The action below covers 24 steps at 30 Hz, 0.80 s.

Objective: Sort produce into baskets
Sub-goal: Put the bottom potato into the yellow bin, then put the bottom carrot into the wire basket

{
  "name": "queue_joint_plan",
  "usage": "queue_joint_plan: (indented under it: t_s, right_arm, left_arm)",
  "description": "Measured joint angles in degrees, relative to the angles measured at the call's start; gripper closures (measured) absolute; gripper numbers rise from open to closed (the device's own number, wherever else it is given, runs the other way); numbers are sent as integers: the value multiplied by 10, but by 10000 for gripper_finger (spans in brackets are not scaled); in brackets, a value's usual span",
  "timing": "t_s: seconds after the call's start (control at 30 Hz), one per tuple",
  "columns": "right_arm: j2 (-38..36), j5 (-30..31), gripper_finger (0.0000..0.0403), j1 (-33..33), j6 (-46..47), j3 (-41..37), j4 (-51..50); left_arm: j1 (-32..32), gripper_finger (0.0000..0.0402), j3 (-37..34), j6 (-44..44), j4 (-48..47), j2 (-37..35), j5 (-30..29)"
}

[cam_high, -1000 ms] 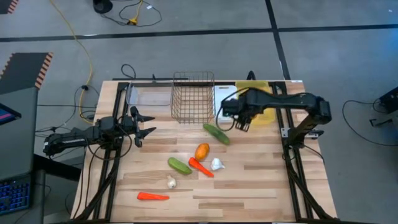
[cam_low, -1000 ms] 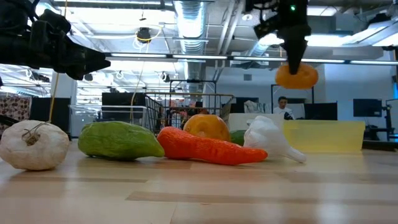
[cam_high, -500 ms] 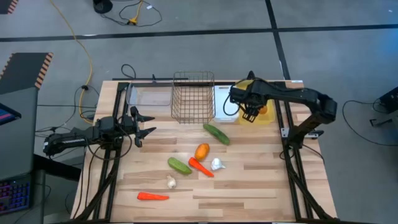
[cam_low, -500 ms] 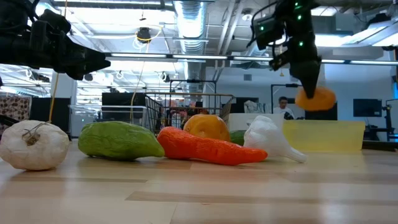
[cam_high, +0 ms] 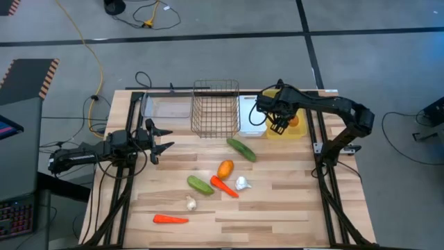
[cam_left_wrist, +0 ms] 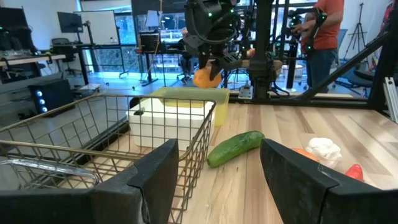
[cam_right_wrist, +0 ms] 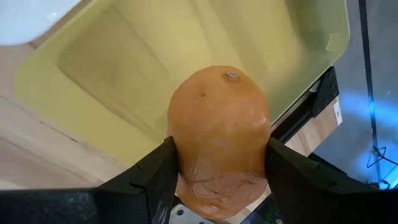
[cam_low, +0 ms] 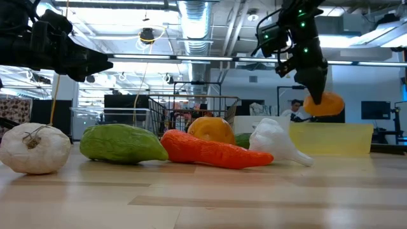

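Could go wrong at the drop; holding an orange tight in the right gripper, up in the air over the yellow bin; could let go a bit off to the side, so that the round orange hits the rim, bounces and rolls away over the table; could also land in the white bin, just beside the yellow one.

Around, from big to small: table under it all; dark wire basket between the clear tray and the white bin, tall enough to bump on the way back for more; left gripper waiting near the left edge, fingers half open, holding nothing.

Still out on the wood: a cucumber near the wire basket; a little heap in the middle with a second orange, a carrot, a garlic bulb and another cucumber, packed close, hard to pick one without pushing the next; another carrot and a small garlic near the front edge.
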Motion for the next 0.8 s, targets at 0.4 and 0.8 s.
queue_joint_plan:
  t_s: [0.4, 0.8]
  right_arm:
    - [0, 0, 133, 0, -1, 0, -1]
    - [0, 0, 95, 0, 3, 0, -1]
  left_arm:
    - [0, 187, 0, 0, 0, 0, 0]
    - [0, 187, 0, -44, 0, 0, 11]
